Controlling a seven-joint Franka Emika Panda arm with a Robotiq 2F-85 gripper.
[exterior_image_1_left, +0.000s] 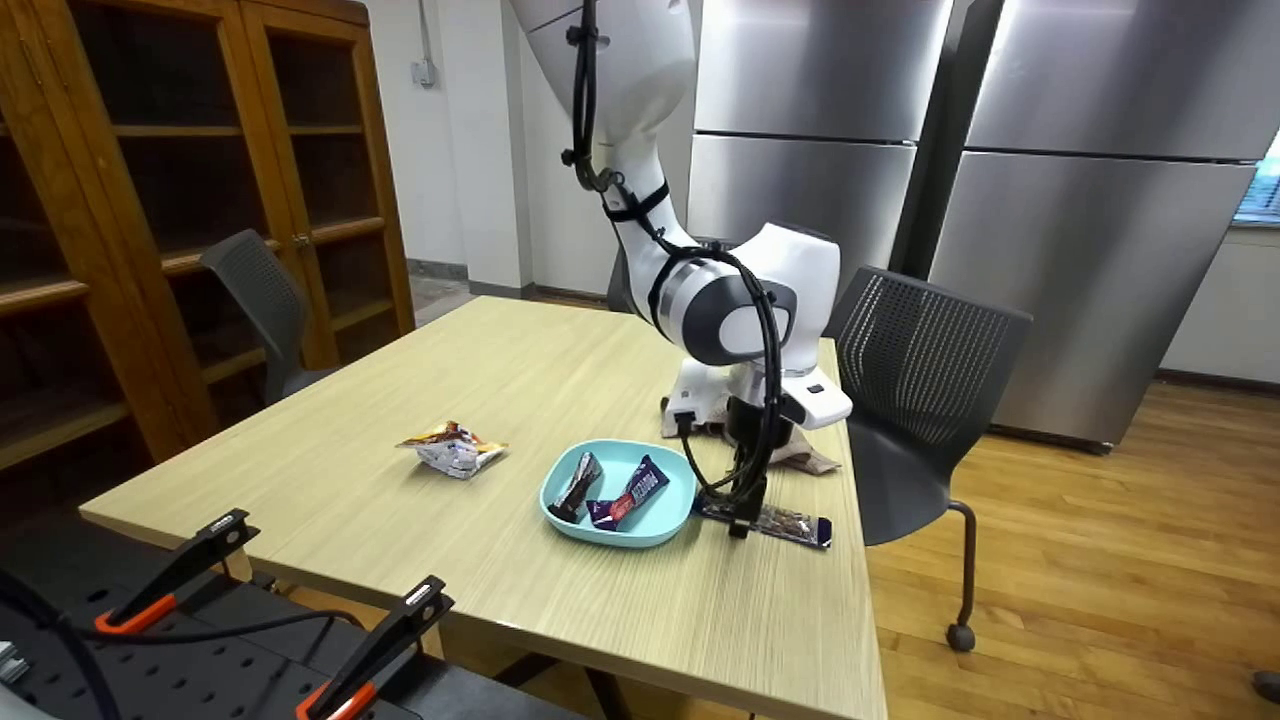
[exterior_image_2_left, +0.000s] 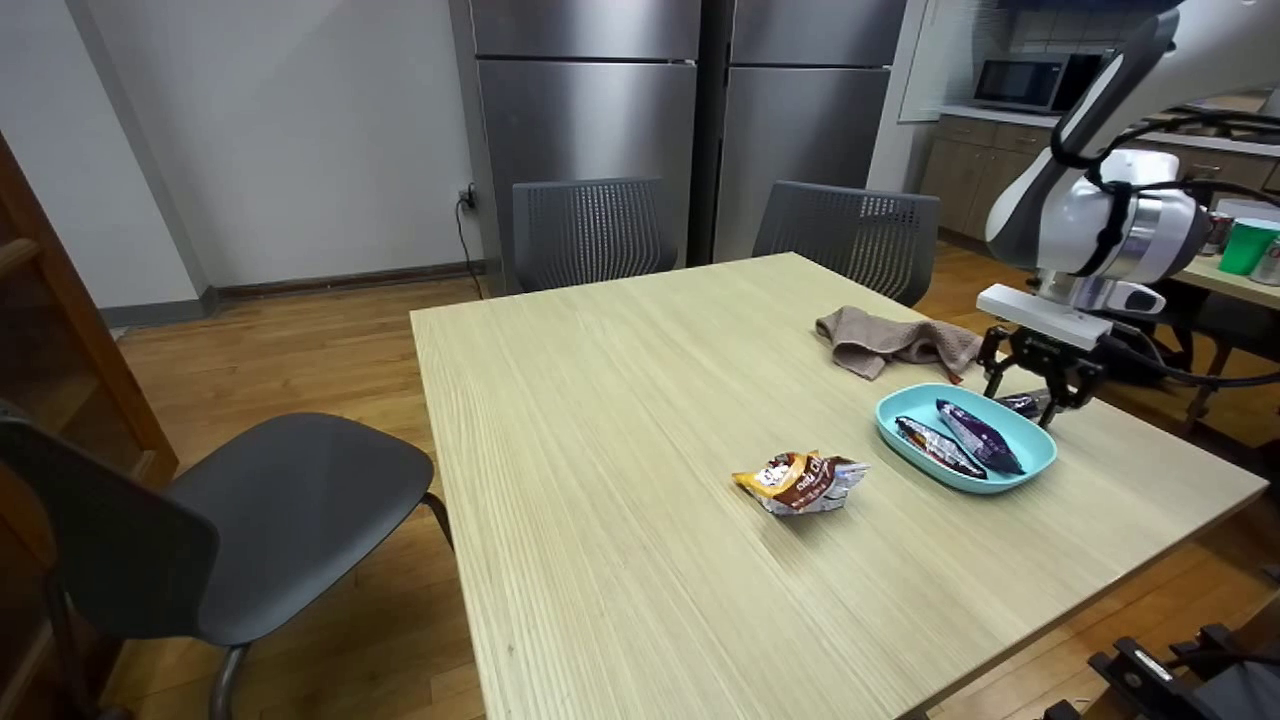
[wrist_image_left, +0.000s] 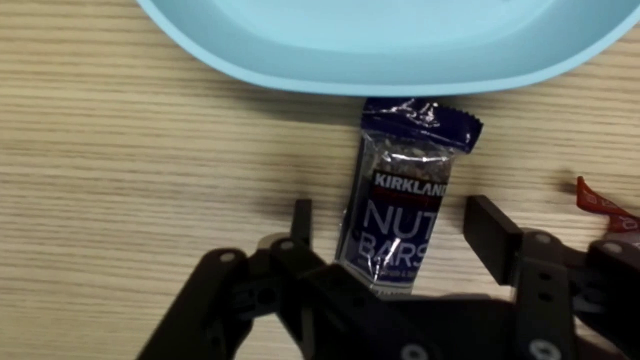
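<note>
A Kirkland nut bar in a clear and dark blue wrapper lies flat on the table. My gripper stands open around it, low over the wood, with one finger pad on the right and one on the left. Gaps show between the bar and both pads; the bar's near end is hidden by the gripper. A light blue dish sits just beyond the bar's far end. In an exterior view, the dish holds a dark wrapped bar and a purple wrapped one. The nut bar pokes out past the gripper there.
A crumpled orange and silver snack bag rests on the table apart from the dish. Behind the gripper lies a brown cloth. The corner of a red wrapper shows at right in the wrist view. A chair stands by the table's edge.
</note>
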